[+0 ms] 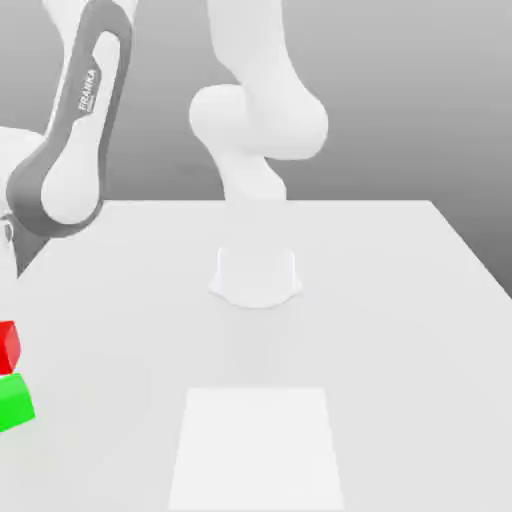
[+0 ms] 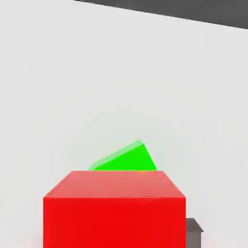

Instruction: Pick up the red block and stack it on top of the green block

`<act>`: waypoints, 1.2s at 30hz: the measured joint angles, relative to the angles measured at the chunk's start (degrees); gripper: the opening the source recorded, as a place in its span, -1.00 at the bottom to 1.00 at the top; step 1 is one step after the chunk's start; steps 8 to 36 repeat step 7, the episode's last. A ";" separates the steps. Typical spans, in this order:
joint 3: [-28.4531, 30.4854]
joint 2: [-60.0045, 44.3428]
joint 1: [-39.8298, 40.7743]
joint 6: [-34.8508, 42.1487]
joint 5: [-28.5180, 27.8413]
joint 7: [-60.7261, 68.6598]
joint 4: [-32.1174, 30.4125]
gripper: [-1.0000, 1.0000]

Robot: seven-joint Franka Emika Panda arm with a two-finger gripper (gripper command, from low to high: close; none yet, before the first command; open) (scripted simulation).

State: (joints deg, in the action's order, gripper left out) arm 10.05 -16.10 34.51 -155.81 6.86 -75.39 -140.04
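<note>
Red block (image 1: 8, 346) sat at the far left edge of the exterior view, partly cut off by the frame, directly above the green block (image 1: 15, 401). A thin pale gap showed between the two cubes there, so whether the red one actually touched the green one could not be told. The green block rested on the white table (image 1: 400, 300), near its edge on the exterior view's left.

From the hand view, the red block (image 2: 114, 209) loomed large and close to the camera, its top face and one broad side face showing. Behind and beneath it peeked a wedge of the green block (image 2: 127, 158), turned at a slight angle to the red cube rather than squared up with it. A dark grey fingertip (image 2: 193, 231) stood right against the red block's side, and the claw was closed on the red block, gripping it.

The arm (image 1: 70, 130) reached down toward the exterior view's left, its grey and white link bearing the maker's name. Its white base (image 1: 256, 278) stood on the table toward the back, well apart from both cubes. A lighter rectangular patch (image 1: 258, 445) lay on the tabletop at the front, with nothing on it and well apart from the blocks.
</note>
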 joint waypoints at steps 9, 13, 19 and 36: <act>-0.38 -1.53 0.29 -1.37 0.68 0.48 0.10 1.00; -0.38 -1.53 0.29 -1.37 0.68 0.48 0.10 1.00; -0.38 -1.53 0.29 -1.37 0.68 0.48 0.10 1.00; -0.38 -1.53 0.29 -1.37 0.68 0.48 0.10 1.00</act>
